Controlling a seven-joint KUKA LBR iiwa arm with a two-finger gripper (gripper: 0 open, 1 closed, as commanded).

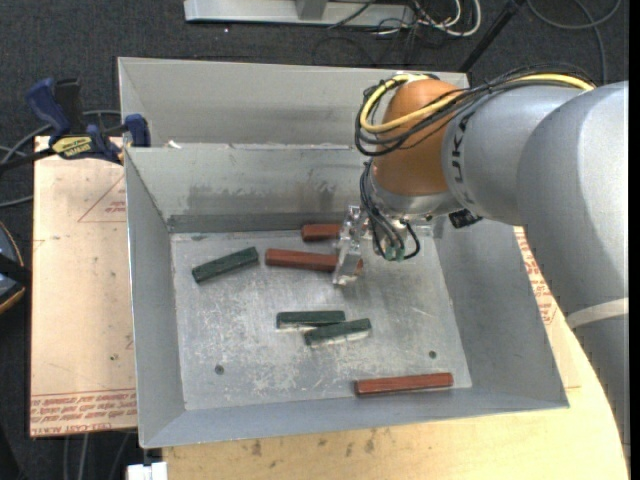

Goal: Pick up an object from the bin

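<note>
The gripper (347, 265) sits low in the grey metal bin (150, 268), at the near end of a flat reddish-brown bar (298, 259) stretching away to its left in the view. Whether it is clenched or released cannot be told. A shorter reddish-brown bar (320, 232) lies just behind it, and a pair of dark green bars (312, 319) lies near it toward the front.

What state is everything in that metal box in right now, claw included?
claw: lowered at the long red-brown bar's right end.
long red-brown bar: flat, right end at the claw.
short red-brown bar: flat, behind the claw, partly hidden.
left green bar: flat, alone.
two middle green bars: flat, touching each other.
front red-brown bar: flat, alone by the front wall.
</note>
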